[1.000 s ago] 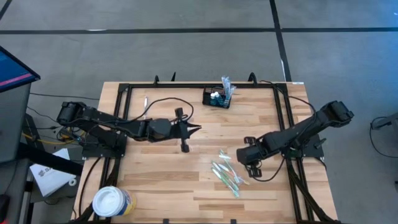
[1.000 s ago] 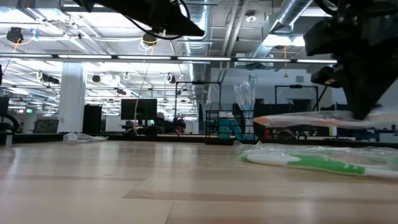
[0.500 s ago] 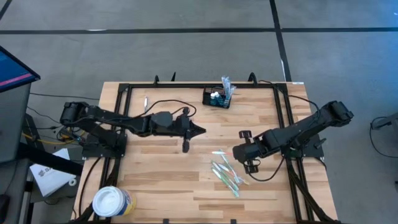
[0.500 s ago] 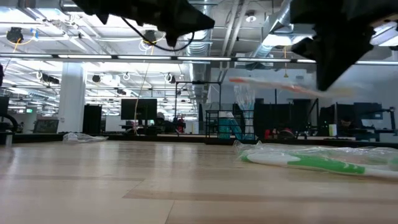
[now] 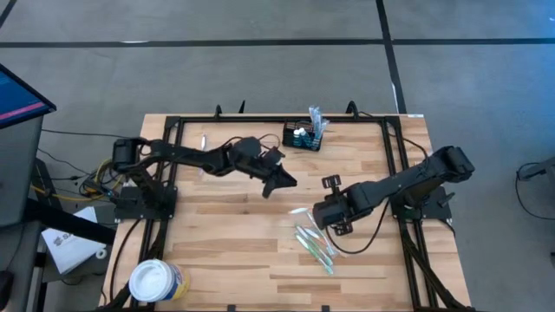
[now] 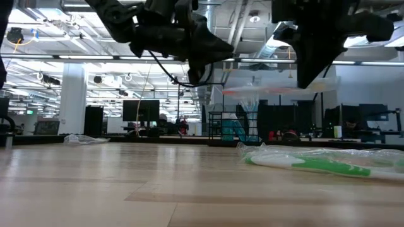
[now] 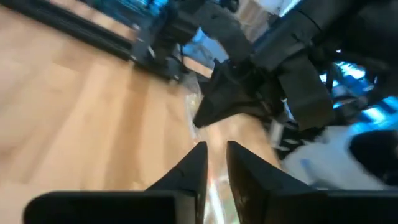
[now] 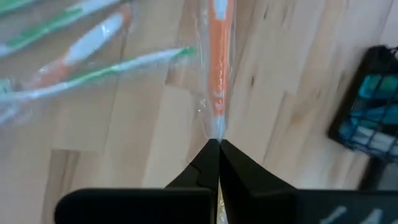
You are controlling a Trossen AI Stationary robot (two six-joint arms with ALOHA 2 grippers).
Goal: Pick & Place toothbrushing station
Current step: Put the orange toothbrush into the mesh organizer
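Note:
The toothbrushing station, a small black wire-mesh caddy (image 5: 303, 136), stands near the table's far edge and also shows in the right wrist view (image 8: 368, 118). My right gripper (image 5: 316, 211) is shut on an orange toothbrush in a clear wrapper (image 8: 217, 56), held above the table's middle. Several wrapped green and orange toothbrushes (image 5: 314, 244) lie on the table near it. My left gripper (image 5: 289, 181) hovers just left of the right gripper, pointing at it, its fingers (image 7: 196, 167) a narrow gap apart and empty. My right gripper pinches the wrapper's near end (image 8: 215, 133) between its two fingertips. The fingers lie along the toothbrush, which reaches on beyond them toward the table's left. The wrapped toothbrush (image 6: 278, 90) hangs about level, lifted clear of the table.
A round white tub (image 5: 157, 281) stands at the table's near left corner. A black rail frame (image 5: 260, 119) runs around the tabletop. Bare wood (image 5: 217, 243) lies between the tub and the toothbrush pile.
My right gripper has risen and gone toward the table's left, lifting the wrapped orange toothbrush clear of the pile. My left gripper has gone toward the table's right, toward the right gripper, and has turned to point at it.

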